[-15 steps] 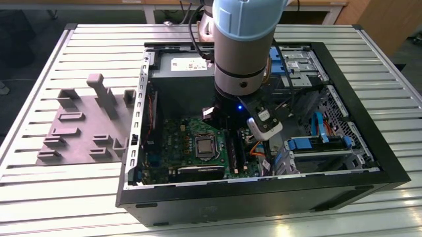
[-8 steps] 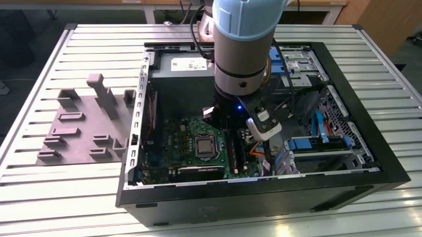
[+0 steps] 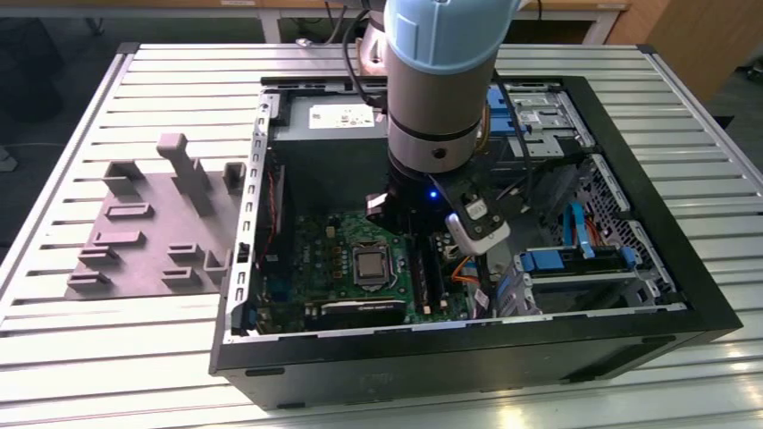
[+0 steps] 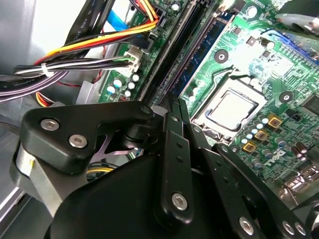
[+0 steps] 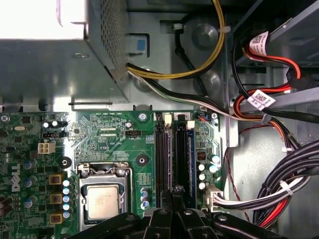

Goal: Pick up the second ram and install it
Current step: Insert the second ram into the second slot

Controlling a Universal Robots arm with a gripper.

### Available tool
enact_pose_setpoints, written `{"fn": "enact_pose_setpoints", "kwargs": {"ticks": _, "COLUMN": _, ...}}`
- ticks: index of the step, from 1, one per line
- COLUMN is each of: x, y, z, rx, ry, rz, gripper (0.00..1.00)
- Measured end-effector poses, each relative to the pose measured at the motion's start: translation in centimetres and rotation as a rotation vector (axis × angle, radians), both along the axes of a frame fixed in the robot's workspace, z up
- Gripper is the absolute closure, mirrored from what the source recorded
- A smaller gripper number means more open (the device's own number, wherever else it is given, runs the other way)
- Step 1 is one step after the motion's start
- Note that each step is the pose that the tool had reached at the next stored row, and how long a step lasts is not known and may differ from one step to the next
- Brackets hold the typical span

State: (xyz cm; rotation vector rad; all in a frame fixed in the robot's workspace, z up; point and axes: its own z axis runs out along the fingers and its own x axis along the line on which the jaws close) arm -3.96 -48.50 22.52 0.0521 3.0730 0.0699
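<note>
The black, two-fingered gripper (image 4: 172, 110) hung inside the open black computer case (image 3: 477, 362), low over the green motherboard (image 5: 107, 137). Its fingers (image 5: 164, 219) were drawn together, with no gap showing in both wrist views.

A long, thin, dark strip (image 4: 175, 64) ran out from the fingertips in line with the long black memory slots (image 5: 161, 159). This was probably the second ram, in or just above a slot. Whether it was clamped, seated or merely rested on could not be told.

The risks appeared to be these:
- Pressing with the stick slightly out of line with its slot could have bent it or stressed the board.
- A stick pushed down at one end alone might have been left half latched.
- The bundled orange, yellow and black cables (image 4: 99, 45) lay just beside the slots and could have snagged the gripper body.

Counted, there were:
- one grey-and-blue robot arm (image 3: 441, 89) and one gripper
- one grey moulded plastic holder (image 3: 143, 232) on the slatted table, right beside the case
- one silver power-supply box (image 5: 55, 59)
- one square silver processor (image 5: 102, 201)
- at least three memory slots side by side, the exact number unclear
</note>
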Motion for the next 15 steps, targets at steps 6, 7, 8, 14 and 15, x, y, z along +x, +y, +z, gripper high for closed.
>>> {"fn": "enact_pose_setpoints", "kwargs": {"ticks": 6, "x": 0.01, "y": 0.00, "z": -0.14, "rx": 0.0002, "ry": -0.0001, "rz": 0.002, "gripper": 0.88}}
{"fn": "enact_pose_setpoints", "kwargs": {"ticks": 7, "x": 0.01, "y": 0.00, "z": -0.16, "rx": 0.0001, "ry": 0.0000, "rz": 0.002, "gripper": 0.88}}
{"fn": "enact_pose_setpoints", "kwargs": {"ticks": 8, "x": 0.00, "y": 0.00, "z": -0.18, "rx": 0.0000, "ry": 0.0001, "rz": 0.002, "gripper": 0.88}}
{"fn": "enact_pose_setpoints", "kwargs": {"ticks": 14, "x": 0.01, "y": 0.00, "z": -0.39, "rx": 0.0001, "ry": 0.0000, "rz": 0.002, "gripper": 0.88}}
{"fn": "enact_pose_setpoints", "kwargs": {"ticks": 15, "x": 0.01, "y": 0.00, "z": -0.44, "rx": 0.0002, "ry": -0.0001, "rz": 0.002, "gripper": 0.88}}
